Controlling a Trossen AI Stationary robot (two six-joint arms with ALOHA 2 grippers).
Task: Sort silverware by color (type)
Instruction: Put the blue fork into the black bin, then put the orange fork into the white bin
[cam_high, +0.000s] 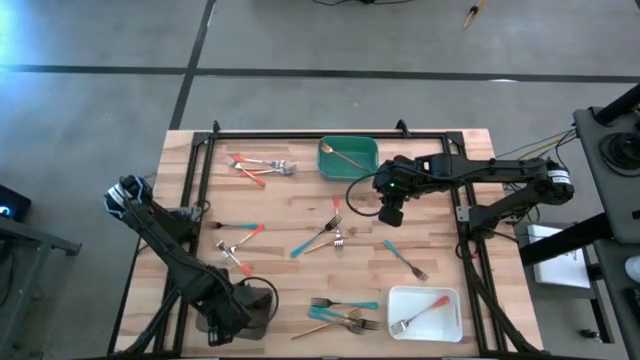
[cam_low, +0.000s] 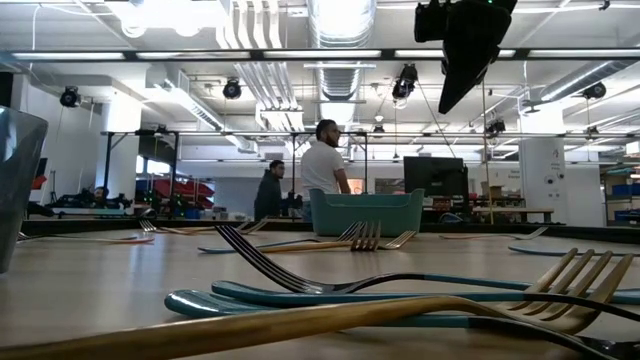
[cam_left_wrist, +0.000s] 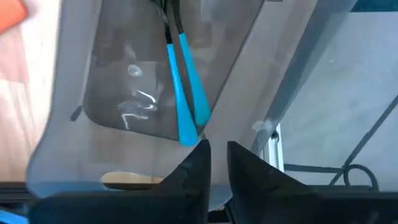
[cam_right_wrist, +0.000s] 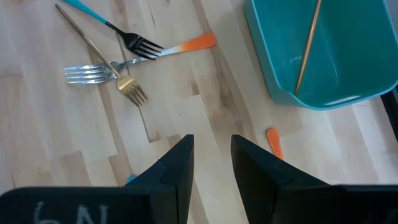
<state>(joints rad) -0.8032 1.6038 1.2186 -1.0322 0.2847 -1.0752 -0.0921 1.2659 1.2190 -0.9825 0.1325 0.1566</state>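
The left tool (cam_left_wrist: 214, 155), fingers narrowly parted and empty, hovers over the grey tray (cam_left_wrist: 112, 81), blue forks (cam_left_wrist: 186, 93) lying just ahead. Right tool (cam_right_wrist: 211, 152), empty and parted, must pick from the forks (cam_right_wrist: 118, 68) ahead.

An open industrial lab or workshop: exposed ceiling ducts (cam_low: 340, 25), strip lighting, monitor (cam_low: 433, 175) on benches, two people (cam_low: 322, 168) standing beyond the table.

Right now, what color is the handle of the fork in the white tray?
Red-orange. The fork lies in the white tray, clearest in the high view.
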